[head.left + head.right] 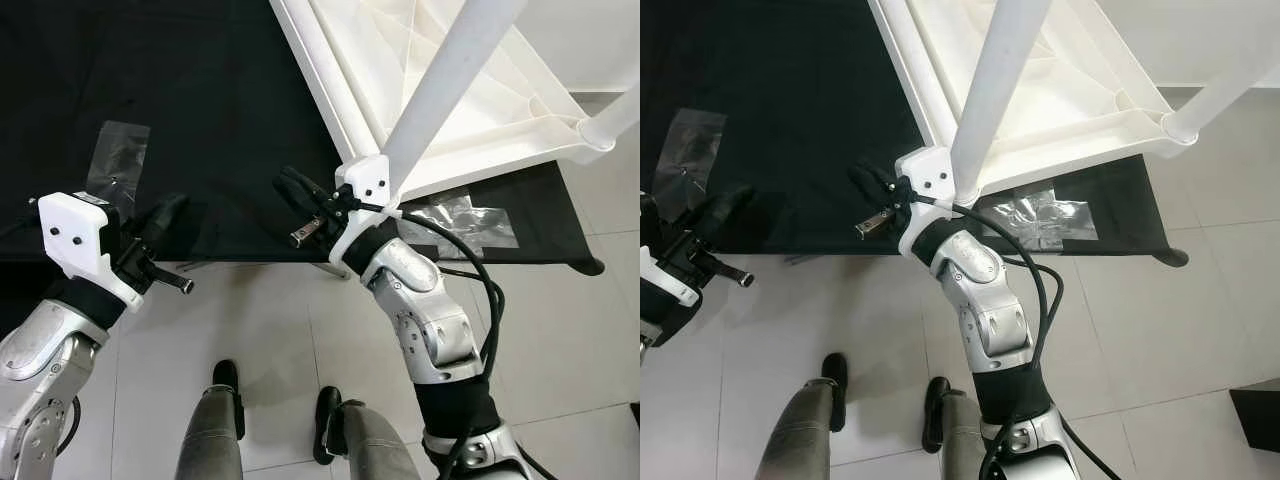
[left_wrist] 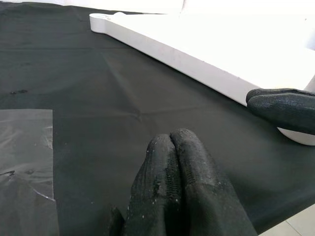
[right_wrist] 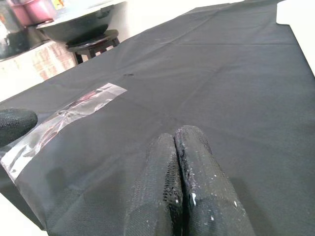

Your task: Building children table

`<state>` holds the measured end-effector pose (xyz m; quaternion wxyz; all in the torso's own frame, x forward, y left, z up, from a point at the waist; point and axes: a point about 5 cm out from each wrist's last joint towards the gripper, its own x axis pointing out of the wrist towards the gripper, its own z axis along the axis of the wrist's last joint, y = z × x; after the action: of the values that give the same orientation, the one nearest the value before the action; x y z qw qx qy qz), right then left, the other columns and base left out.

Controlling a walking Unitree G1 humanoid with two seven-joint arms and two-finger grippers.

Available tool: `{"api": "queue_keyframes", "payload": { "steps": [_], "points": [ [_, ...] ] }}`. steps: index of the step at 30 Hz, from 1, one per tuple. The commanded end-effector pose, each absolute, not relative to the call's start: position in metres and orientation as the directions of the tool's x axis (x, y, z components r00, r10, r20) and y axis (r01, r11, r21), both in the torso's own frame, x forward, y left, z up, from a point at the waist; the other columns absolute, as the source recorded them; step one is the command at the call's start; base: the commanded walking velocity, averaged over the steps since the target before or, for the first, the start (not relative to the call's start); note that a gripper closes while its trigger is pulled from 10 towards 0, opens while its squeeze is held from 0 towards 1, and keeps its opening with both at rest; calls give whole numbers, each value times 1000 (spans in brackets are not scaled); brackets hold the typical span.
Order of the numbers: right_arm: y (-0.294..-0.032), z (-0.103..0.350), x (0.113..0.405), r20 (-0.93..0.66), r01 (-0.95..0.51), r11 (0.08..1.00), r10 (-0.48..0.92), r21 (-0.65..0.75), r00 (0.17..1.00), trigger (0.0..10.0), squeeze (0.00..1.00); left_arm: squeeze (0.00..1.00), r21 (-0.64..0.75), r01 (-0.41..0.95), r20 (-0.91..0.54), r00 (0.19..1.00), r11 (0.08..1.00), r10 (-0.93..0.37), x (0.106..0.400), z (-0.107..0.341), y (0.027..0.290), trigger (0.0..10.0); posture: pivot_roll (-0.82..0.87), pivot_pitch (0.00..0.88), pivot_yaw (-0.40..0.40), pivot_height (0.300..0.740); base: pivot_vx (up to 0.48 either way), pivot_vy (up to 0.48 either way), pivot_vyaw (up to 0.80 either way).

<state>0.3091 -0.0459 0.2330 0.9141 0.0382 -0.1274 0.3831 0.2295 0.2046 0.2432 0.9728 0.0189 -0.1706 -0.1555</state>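
White plastic children's table (image 1: 470,110) lies upside down on a black cloth (image 1: 200,120) spread on a raised worktop, far right of the scene. Its ribbed underside faces up. One white leg (image 1: 450,75) rises from the underside toward the camera, tilted. A second white leg (image 1: 610,125) sticks up at the right corner. The table's near corner sits just beside the right arm's white wrist block.

Right gripper (image 3: 179,162) is over the black cloth, just left of the table's near corner, pointing left and far. Its fingers (image 3: 197,172) are pressed together, nothing between them. Left gripper (image 2: 170,169) is down at the near left part of the cloth, well apart from the table. Its fingers (image 2: 192,177) are also closed tight on nothing. In the left wrist view the right gripper's black tip shows against the table's white edge (image 2: 187,61).

Clear tape strip (image 1: 115,155) holds the cloth at the left, just beyond the left gripper. More crinkled clear tape (image 1: 460,220) lies at the cloth's near edge under the table's near side. The near floor is pale tile (image 1: 270,320). The robot's own legs and black feet (image 1: 225,385) stand on the tile near the bottom.

In the right wrist view a dark stool (image 3: 93,42) with a dark bowl on it stands past the cloth's edge, by a brick-patterned wall.
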Motion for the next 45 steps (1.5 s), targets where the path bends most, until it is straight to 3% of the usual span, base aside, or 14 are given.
{"api": "queue_keyframes", "payload": {
  "steps": [1, 3, 4, 5, 13, 23, 24, 25, 27, 28, 34, 38, 42, 45],
  "points": [
    [-51, 228, 306, 264, -730, 683, 705, -3, 658, 10000, 0, 0, 81, 291, 311, 901, 953, -302, 227, 240, 205, 10000, 68, 339, -150, 740, 0, 0, 0],
    [-52, 230, 305, 279, -747, 665, 718, -2, 638, 10000, 0, 0, 81, 291, 313, 900, 953, -302, 227, 240, 204, 10000, 65, 339, -151, 740, 0, 0, 0],
    [-54, 232, 302, 295, -776, 630, 742, -3, 602, 10000, 647, 0, 80, 290, 318, 899, 954, -300, 227, 241, 205, 10000, 52, 339, -157, 740, 0, 0, 0],
    [-58, 234, 300, 303, -796, 606, 760, -12, 574, 10000, 1000, 0, 80, 289, 323, 898, 954, -299, 226, 241, 206, 10000, 39, 339, -163, 740, 0, 0, 0],
    [-90, 244, 292, 243, -837, 531, 837, -136, 491, 10000, 1000, 0, 100, 312, 340, 882, 945, -327, 224, 244, 208, 10000, 28, 342, -159, 740, 0, 0, 0],
    [-129, 249, 307, 114, -756, 605, 794, -250, 597, 10000, 1000, 0, 131, 364, 353, 852, 922, -387, 220, 247, 204, 10000, 38, 345, -149, 740, 0, 0, 0],
    [-150, 247, 314, -18, -726, 610, 761, -317, 648, 10000, 1000, 0, 162, 378, 352, 841, 912, -411, 218, 249, 204, 10000, 52, 348, -138, 740, 0, 0, 0],
    [-160, 248, 317, -61, -716, 611, 745, -338, 664, 10000, 102, 0, 179, 398, 346, 831, 900, -436, 216, 249, 202, 10000, 58, 350, -135, 740, 0, 0, 0],
    [-166, 248, 319, -82, -710, 612, 735, -349, 673, 10000, 102, 0, 188, 411, 342, 824, 892, -452, 215, 249, 201, 10000, 58, 350, -135, 740, 0, 0, 0],
    [-172, 251, 320, -92, -710, 606, 734, -358, 673, 10000, 0, 0, 192, 427, 344, 814, 884, -468, 213, 250, 200, 10000, 64, 352, -136, 740, 0, 0, 0],
    [-186, 261, 326, -110, -715, 585, 740, -384, 664, 10000, 0, 0, 209, 463, 353, 786, 861, -508, 207, 252, 197, 10000, 75, 357, -145, 740, 0, 0, 0],
    [-176, 268, 319, -94, -818, 469, 847, -333, 523, 10000, 0, 0, 219, 467, 345, 784, 857, -515, 203, 251, 198, 10000, 80, 361, -152, 740, 0, 0, 0],
    [-163, 251, 289, -158, -952, 241, 950, -188, 271, 10000, 0, 0, 227, 481, 335, 778, 847, -531, 201, 251, 197, 10000, 85, 367, -155, 740, 0, 0, 0],
    [-165, 244, 283, -208, -965, 209, 948, -158, 240, 10000, 0, 0, 230, 487, 331, 775, 843, -538, 200, 250, 197, 10000, 83, 370, -154, 740, 0, 0, 0]
  ]
}}
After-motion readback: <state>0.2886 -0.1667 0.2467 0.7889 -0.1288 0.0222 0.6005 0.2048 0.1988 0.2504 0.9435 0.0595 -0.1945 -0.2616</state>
